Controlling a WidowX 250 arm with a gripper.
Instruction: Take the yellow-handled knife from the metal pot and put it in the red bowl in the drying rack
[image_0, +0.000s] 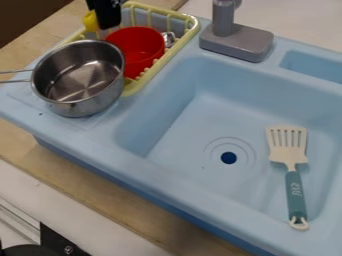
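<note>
Hanging near 1 metal pot (81, 82) and 1 red cup (137, 49) is 1 gripper (105, 14), grip impossible to tell; 1 spatula (292, 167) with lettered handle lies in 1 sink (194, 135).

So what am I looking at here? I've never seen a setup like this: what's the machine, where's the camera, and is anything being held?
This picture comes from a fixed camera looking down at a slant on a toy sink. The black part at the top left appears to be the robot arm's gripper. A yellow item is right beside it; I can't tell whether it is held. Just below, a red container sits in a pale yellow rack. A metal pot stands on the left corner, a grey faucet behind the basin, and a slotted spatula lies inside it.
</note>
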